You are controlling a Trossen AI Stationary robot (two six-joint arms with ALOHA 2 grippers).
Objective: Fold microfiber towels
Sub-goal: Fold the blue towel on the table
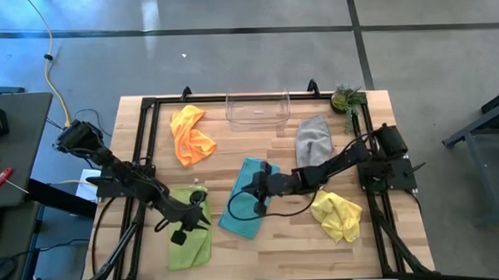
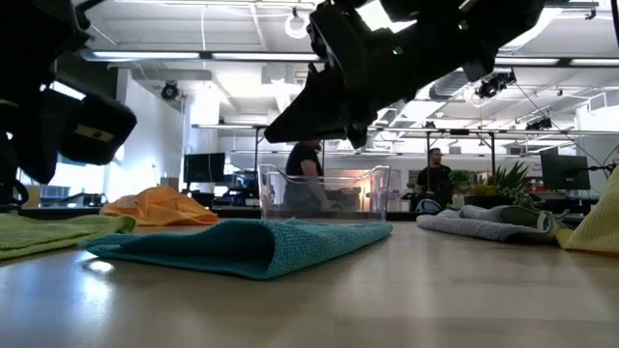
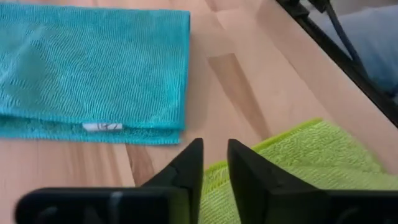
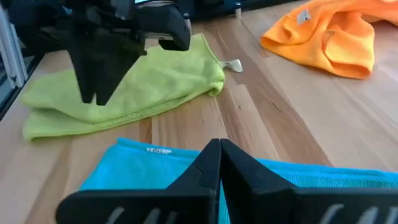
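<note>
A wooden table [image 1: 319,237] is seen; the folded teal towel [image 1: 247,198] lies mid-table, apparently released, beneath the right gripper [image 1: 261,183], pressed together, while the left gripper [image 1: 186,225], slightly spread, hovers over the lime green towel [image 1: 191,242].

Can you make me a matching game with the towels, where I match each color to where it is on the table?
Things:
1. orange towel
2. teal towel
3. lime green towel
4. grey towel

Places:
A. folded, in the middle of the table under the right gripper
B. crumpled, just left of the clear bin
C. beside the small plant, right of the bin
D. near the table's front left, under the left gripper

Pairs: 1-B, 2-A, 3-D, 4-C
</note>
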